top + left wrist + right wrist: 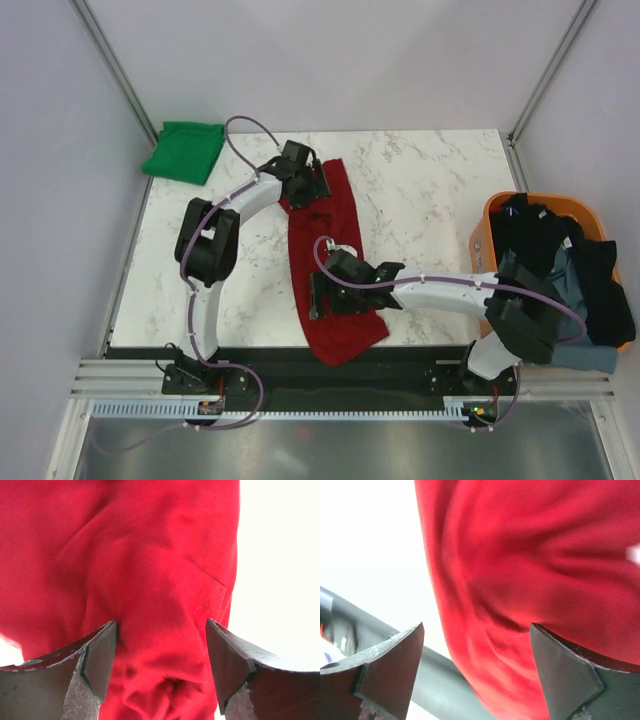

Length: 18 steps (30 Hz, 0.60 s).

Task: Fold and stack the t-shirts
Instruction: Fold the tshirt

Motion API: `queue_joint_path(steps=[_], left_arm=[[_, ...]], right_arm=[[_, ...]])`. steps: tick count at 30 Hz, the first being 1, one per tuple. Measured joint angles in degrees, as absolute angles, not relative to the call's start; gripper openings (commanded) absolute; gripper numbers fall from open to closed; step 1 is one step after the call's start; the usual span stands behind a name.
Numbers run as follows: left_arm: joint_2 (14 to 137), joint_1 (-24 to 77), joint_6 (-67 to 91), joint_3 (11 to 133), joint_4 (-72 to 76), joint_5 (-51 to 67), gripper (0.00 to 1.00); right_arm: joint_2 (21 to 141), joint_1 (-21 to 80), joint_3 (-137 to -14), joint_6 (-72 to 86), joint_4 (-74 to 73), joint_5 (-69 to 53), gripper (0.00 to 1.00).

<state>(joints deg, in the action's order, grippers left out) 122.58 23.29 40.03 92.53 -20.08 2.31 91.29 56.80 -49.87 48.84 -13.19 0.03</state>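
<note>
On the marble table (440, 180): my two arms reach out from its near edge, and the shirts lie on its white top.
The dark red t-shirt (335, 260): it lies about in the middle of the table as a long, wrinkled strip that runs from far to near. Its near end reaches out over the near edge.
The orange basket (488, 228): it stands at the right edge of the table and is filled with black garments (540, 232). A grey-blue garment (590, 357) hangs over its near side.
The green t-shirt (185, 150): it lies folded at the far left corner, partly over the table edge and well apart from the red one.
My left gripper (312, 185): it is over the far end of the dark red t-shirt. In my wrist view the fingers (95, 660) are spread apart, with red cloth between them and under them. I cannot tell whether they touch the cloth.
My right gripper (320, 297): it is at the left side of the near part of the dark red t-shirt. Its fingers (395, 665) are also spread apart and pinch nothing. The edge of the shirt passes between them, so one finger is over cloth and the other over bare table.
</note>
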Motion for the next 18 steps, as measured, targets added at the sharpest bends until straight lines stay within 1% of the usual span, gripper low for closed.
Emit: queue_joint_path(steps=[2, 5, 7, 10, 14, 18], left_arm=[[123.26, 24.95, 38.30, 96.79, -23.46, 3.18, 0.82], [120.46, 26.15, 35.11, 100.16, -28.21, 3.36, 0.84], [116.57, 26.00, 32.75, 100.97, -31.11, 2.87, 0.86], [108.14, 25.26, 29.85, 99.57, -34.70, 1.89, 0.88], [88.47, 24.16, 27.27, 88.20, -35.70, 1.32, 0.88], [66.87, 24.12, 26.48, 72.62, -37.56, -0.64, 0.88]], right_arm=[[88.58, 59.02, -52.01, 49.71, -19.38, -1.06, 0.96], [83.20, 58.57, -57.52, 49.76, -26.83, 0.19, 0.98], [81.12, 58.06, -62.67, 49.23, -29.78, 2.04, 0.98], [81.19, 56.73, -68.93, 47.57, -31.62, 4.49, 0.98], [86.26, 52.58, -74.74, 43.99, -33.32, 5.58, 0.98], [96.36, 47.00, -81.36, 39.72, -34.87, 5.82, 0.98]])
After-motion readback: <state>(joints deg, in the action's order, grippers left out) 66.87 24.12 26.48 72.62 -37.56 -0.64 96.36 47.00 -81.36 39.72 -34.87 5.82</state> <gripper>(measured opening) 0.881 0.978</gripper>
